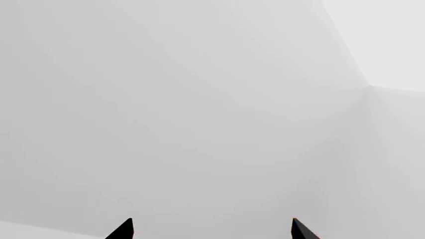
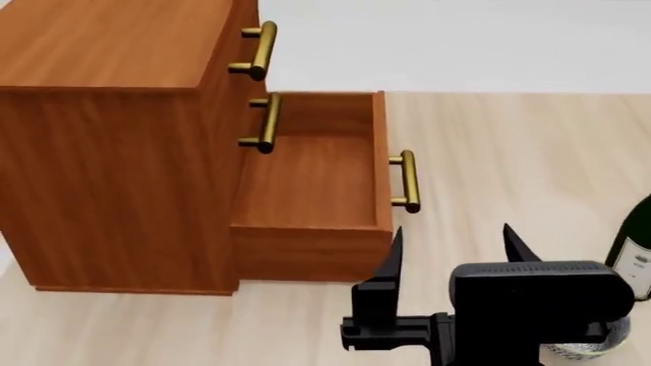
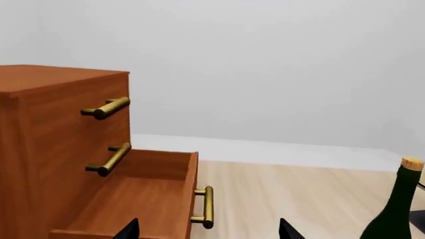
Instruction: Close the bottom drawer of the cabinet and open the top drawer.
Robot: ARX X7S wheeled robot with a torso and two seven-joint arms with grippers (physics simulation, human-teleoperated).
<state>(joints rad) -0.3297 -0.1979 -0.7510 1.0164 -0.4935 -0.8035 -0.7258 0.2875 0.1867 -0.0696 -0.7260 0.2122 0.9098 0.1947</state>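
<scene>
Right hand (image 2: 453, 242) agape, empty.

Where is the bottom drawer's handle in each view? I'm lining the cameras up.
Head: bottom drawer's handle, centre-right, beyond the right gripper.
Right wrist, low centre, on the pulled-out front.
Left wrist: not in it; only blank grey surfaces.
Shared landmark: the bottle.

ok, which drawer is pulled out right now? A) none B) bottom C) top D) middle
B: the bottom drawer stands out from the cabinet with its inside showing, while the top drawer sits flush. The right gripper hangs open in front of it.
</scene>
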